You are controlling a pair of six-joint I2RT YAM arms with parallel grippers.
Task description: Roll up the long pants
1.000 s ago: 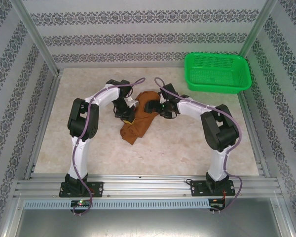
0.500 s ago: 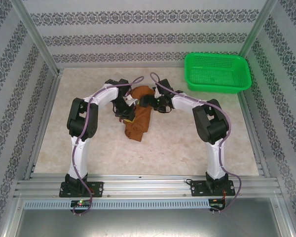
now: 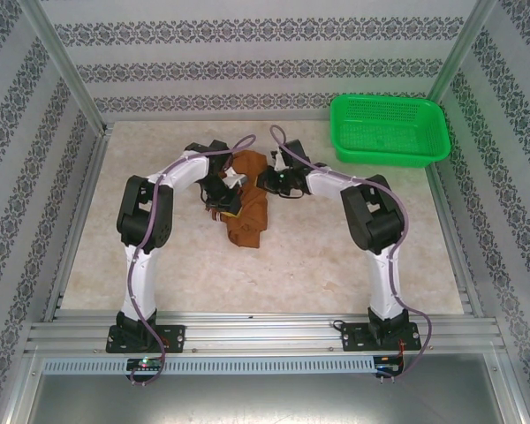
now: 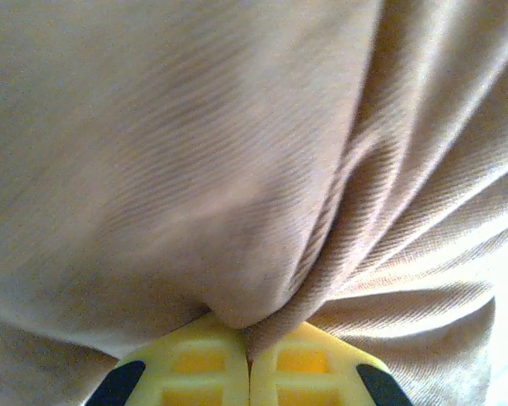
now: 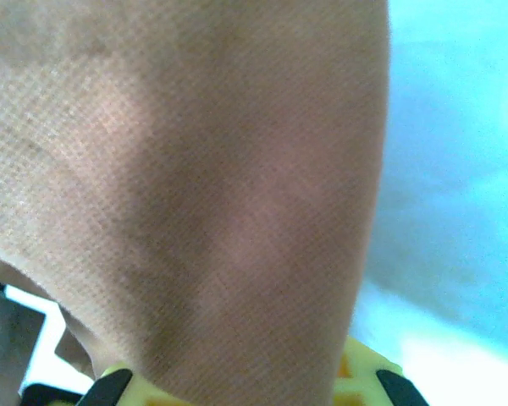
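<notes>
The long pants [image 3: 250, 216] are a rust-brown bundle lying mid-table between my two arms, the loose end trailing toward me. My left gripper [image 3: 227, 196] presses into the bundle's left side. In the left wrist view its yellow fingers [image 4: 195, 372] are shut with a fold of the pants [image 4: 237, 169] pinched in the seam between them. My right gripper [image 3: 267, 181] holds the far upper right part of the bundle. In the right wrist view the pants [image 5: 195, 211] drape over the yellow fingers [image 5: 368, 381] and hide the gap between the jaws.
A green basket [image 3: 389, 128] stands at the back right of the table [image 3: 318, 256], apart from the pants. Patterned walls and metal frame posts enclose the table. A metal rail [image 3: 265, 331] runs along the near edge by the arm bases.
Both grippers have drawn toward the far side and closer together, the right one most. The pants have come with them, bunching into a shorter, more compact bundle.
</notes>
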